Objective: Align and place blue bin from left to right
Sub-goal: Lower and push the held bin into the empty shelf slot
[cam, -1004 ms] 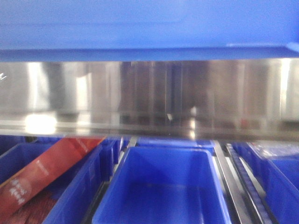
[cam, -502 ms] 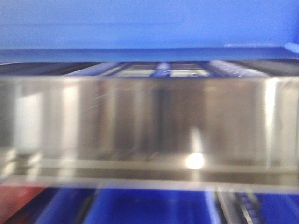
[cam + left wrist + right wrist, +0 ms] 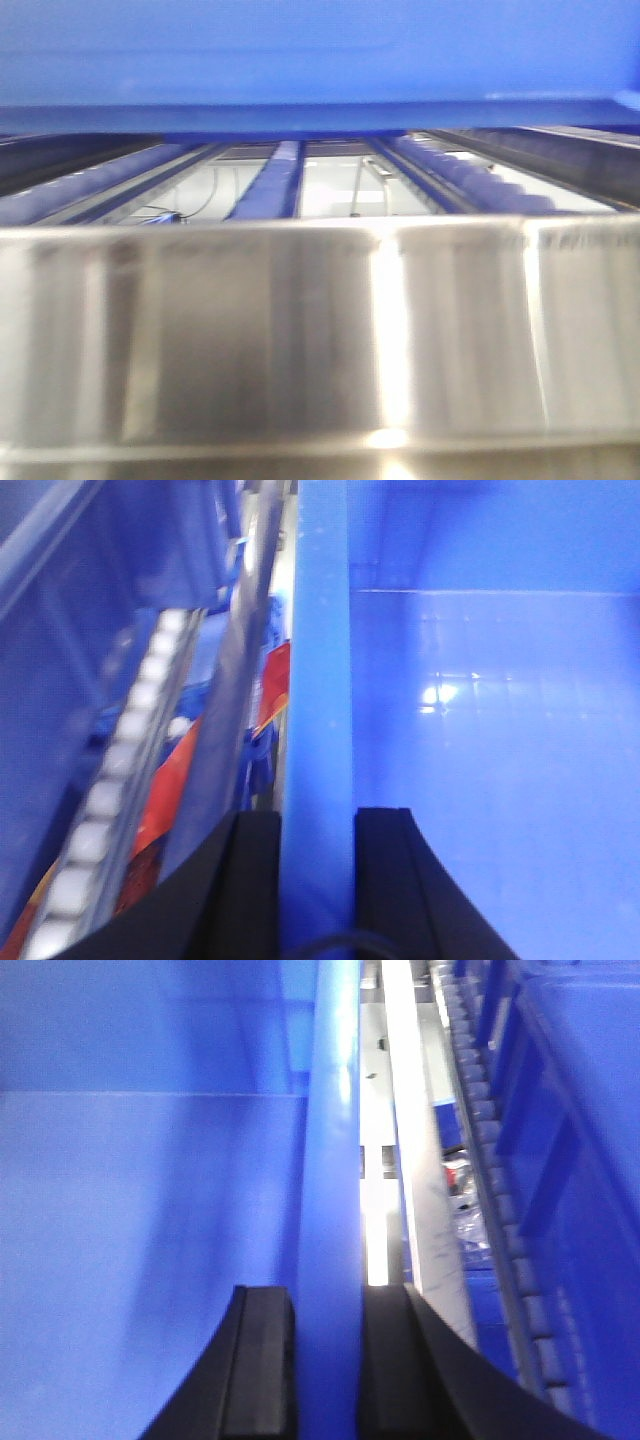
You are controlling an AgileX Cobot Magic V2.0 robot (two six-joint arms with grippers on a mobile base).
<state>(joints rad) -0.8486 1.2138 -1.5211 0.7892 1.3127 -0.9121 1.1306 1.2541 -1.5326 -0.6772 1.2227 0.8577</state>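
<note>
1. Blue bin (image 3: 480, 730), a large bright-blue rigid plastic crate, is gripped on two opposite walls. The black two-fingered left gripper (image 3: 318, 880) is clamped over the rim of one wall, one finger inside and one outside.
2. The black right gripper (image 3: 327, 1360) is clamped the same way over the opposite wall, so the blue bin is carried between the two arms. Nothing is seen beneath it as a support.
3. In the front view the crate's flat panel fills the top edge of the picture. It is held above the brushed stainless-steel front beam (image 3: 320, 340) of a rack shelf, with a gap between them.
4. Behind that beam, blue roller tracks (image 3: 470, 170) are seen running toward the rear edge of the shelf.
5. Outside the left wall a white-roller track (image 3: 110, 790) and a red packet (image 3: 275, 685) are seen lower down. Outside the right wall are a silver metal rail (image 3: 410, 1110) and a neighbouring blue tub (image 3: 590, 1110).
6. Pick-up and lifting are judged done. What is left is to pass the crate over the front beam, set it on the rollers, square it in its lane and release it.
</note>
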